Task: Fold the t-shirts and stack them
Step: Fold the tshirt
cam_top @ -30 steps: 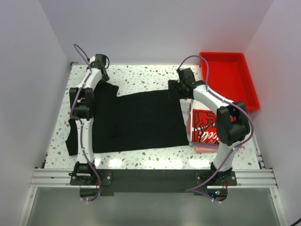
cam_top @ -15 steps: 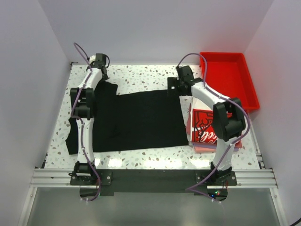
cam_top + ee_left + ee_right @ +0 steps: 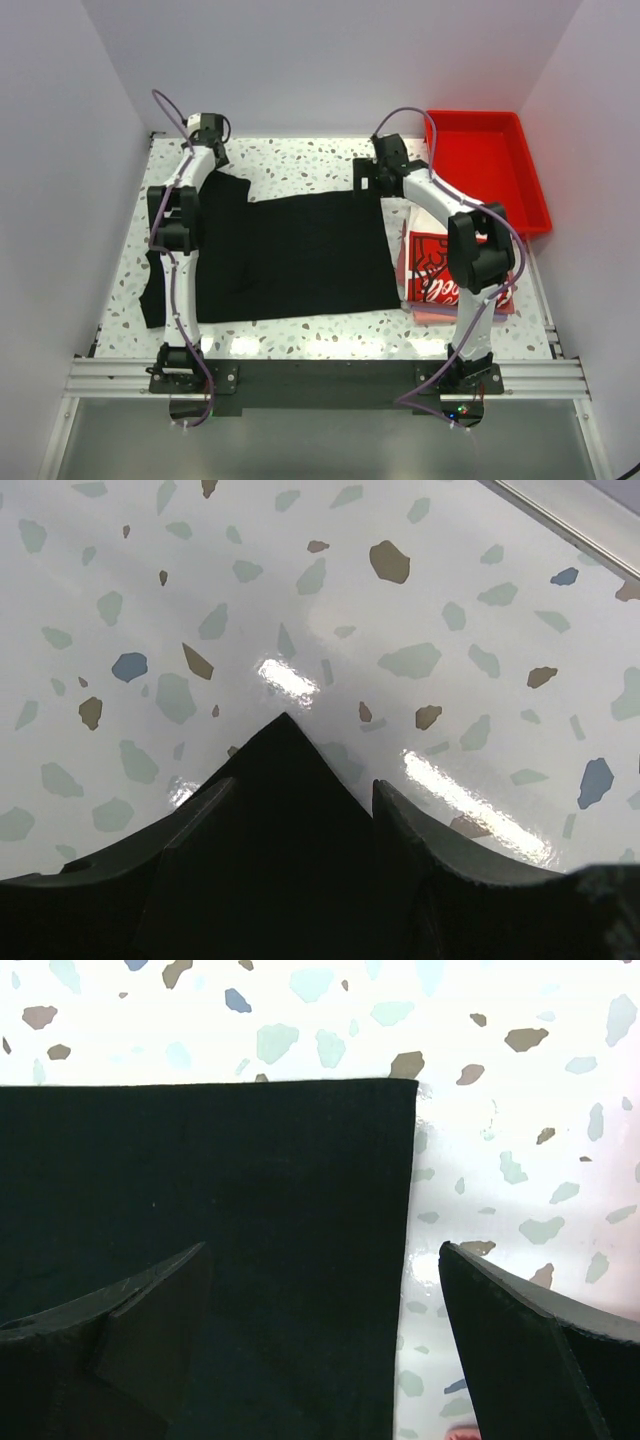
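Right gripper (image 3: 322,1250), jaws apart, has edged toward 11 o'clock over a corner of the black shirt (image 3: 300,250); left gripper (image 3: 300,785) stays part open over it.

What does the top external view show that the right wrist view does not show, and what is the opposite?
Only the top external view shows the red tray, the white printed t-shirt and the full spread of the black t-shirt. Only the right wrist view shows the right tool open, straddling the edge near that shirt's corner. Both show black cloth on the speckled table.
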Robot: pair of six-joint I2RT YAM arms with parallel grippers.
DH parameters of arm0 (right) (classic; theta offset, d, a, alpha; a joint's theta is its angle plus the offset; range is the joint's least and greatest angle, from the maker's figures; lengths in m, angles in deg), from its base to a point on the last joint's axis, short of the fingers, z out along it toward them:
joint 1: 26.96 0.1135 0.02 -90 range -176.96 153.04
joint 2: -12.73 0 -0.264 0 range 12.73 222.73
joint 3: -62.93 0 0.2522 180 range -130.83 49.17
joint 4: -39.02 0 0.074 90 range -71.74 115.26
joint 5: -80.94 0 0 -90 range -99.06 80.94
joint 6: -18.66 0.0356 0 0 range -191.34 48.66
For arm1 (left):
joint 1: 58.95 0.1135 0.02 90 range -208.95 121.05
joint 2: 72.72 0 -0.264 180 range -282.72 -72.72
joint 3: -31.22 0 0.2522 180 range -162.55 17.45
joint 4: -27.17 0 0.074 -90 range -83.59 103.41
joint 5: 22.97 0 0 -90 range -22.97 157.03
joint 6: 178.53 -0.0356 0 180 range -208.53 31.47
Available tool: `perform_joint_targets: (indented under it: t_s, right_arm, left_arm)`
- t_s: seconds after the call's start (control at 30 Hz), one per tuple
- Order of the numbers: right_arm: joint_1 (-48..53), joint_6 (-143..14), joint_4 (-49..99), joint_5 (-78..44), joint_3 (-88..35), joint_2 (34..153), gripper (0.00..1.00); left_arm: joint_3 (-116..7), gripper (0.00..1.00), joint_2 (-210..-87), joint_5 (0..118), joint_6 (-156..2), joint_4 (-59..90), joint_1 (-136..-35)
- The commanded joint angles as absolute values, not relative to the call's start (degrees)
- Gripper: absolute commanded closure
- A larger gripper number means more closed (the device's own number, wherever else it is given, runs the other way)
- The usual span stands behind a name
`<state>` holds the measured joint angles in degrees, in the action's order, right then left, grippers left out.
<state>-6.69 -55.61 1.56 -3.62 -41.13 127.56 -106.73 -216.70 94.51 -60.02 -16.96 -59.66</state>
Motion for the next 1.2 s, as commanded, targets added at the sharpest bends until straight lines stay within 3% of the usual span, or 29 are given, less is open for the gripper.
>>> perform_joint_targets:
  t_s: [0.0, 0.43, 0.53, 0.63, 0.87, 1.1, 1.17]
  right_arm:
    - [-6.92, -56.22, 2.5, -2.99, -44.08, 128.39, 0.01]
    - [-6.92, -56.57, 2.06, -2.38, -46.36, 130.24, 0.01]
    - [-6.92, -56.57, 2.23, -2.38, -46.63, 130.33, 0.01]
    - [-6.92, -56.57, 2.41, -2.55, -47.33, 130.42, 0.01]
    - [-6.92, -53.68, 1.63, 2.53, -54.78, 136.29, 0.01]
    - [-7.01, -51.47, -2.96, 11.33, -66.76, 147.2, 0.02]
    - [-7.1, -51.04, -1.9, 12.03, -66.84, 148.26, 0.1]
  left_arm:
    - [-110.07, 0.4, -215.7, 95.85, -59.87, -15.06, -58.95]
    - [-112.18, 0.43, -221.25, 97.27, -60.49, -19.46, -58.95]
    - [-111.75, 0.48, -221.78, 96.83, -60.32, -20.34, -58.95]
    - [-111.66, 0.61, -221.87, 96.47, -60.66, -21.31, -58.95]
    - [-108.14, 1.0, -219.32, 93.84, -61.19, -20.69, -58.95]
    - [-105.07, 1.0, -214.84, 92.25, -61.46, -19.2, -58.95]
    - [-103.93, 1.0, -212.92, 92.08, -61.63, -18.5, -58.95]
